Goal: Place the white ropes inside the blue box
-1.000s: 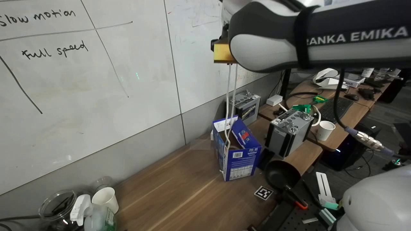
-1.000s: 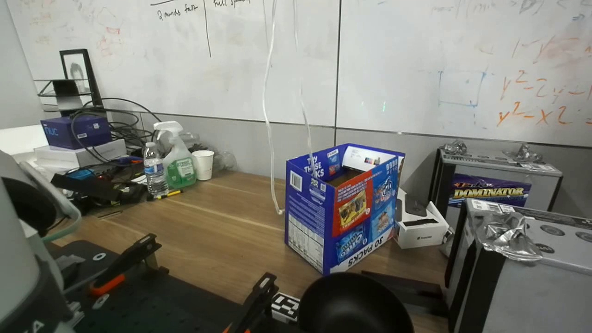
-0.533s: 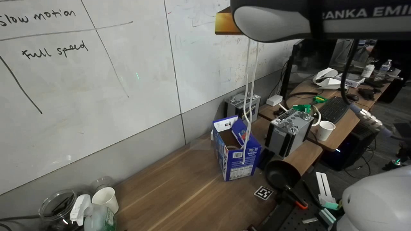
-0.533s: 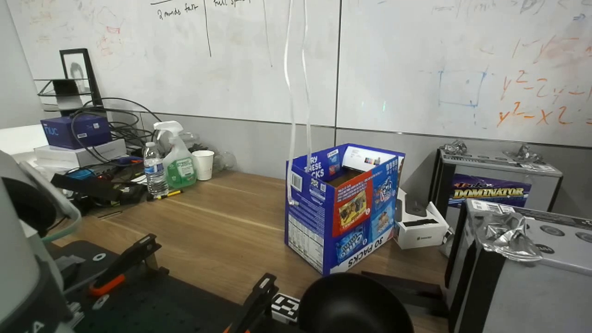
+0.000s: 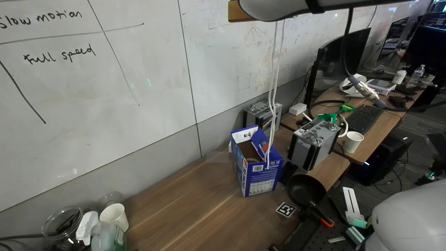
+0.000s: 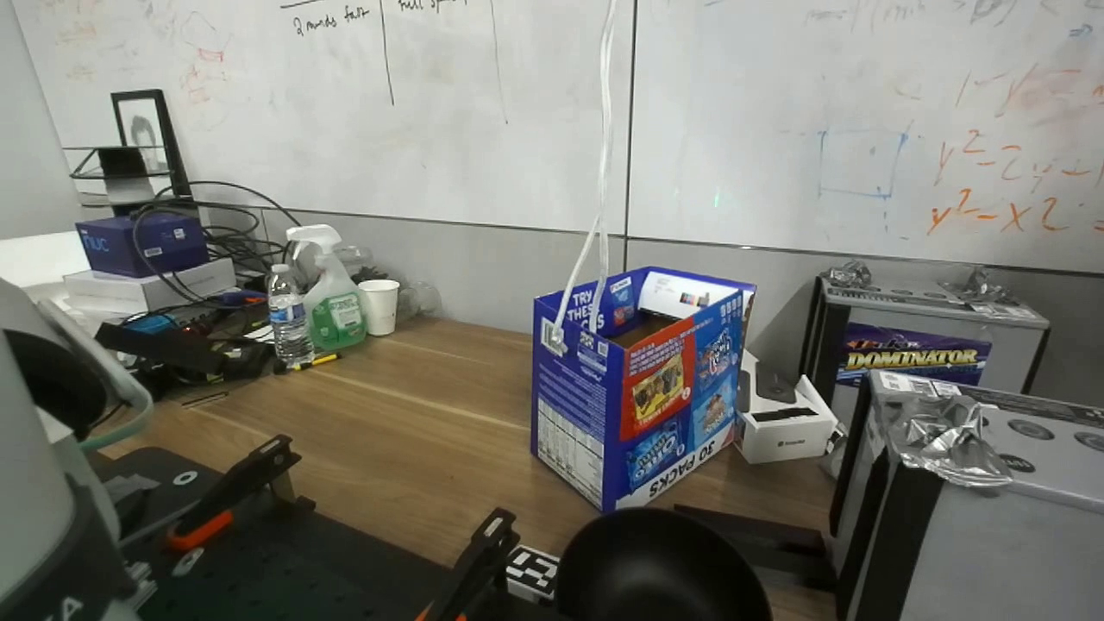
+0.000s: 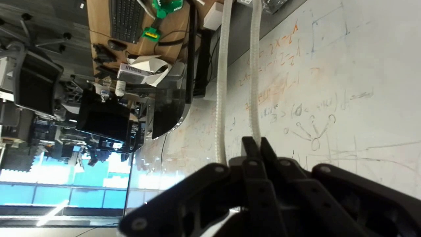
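Holding high, seemingly lining up for the drop

Pinching the ropes (image 7: 254, 75) between jaws drawn almost together, showing one strand at the tips in the wrist view and another running beside them. Not showing the jaws in the exterior views. Hanging below the arm (image 5: 278, 8) in an exterior view, overlapping the barcode wall of the box (image 6: 638, 397) with the lowest end in both exterior views. Leaving contact with the wall, or any strand inside, unclear. Likely still aligning, releasing nothing yet. Probably calling next for a shift inward until clear of the rim, then for lowering and letting go over the opening. Risking an end snagging on the rim and spilling outside onto the counter (image 6: 414, 388).

Compared with half a second ago, carrying the arm higher, raising the lowest end in both exterior views, and bringing the upper strands closer together and over toward the opening. Leaving the box upright and unmoved on the counter, near the pan (image 6: 660, 569).
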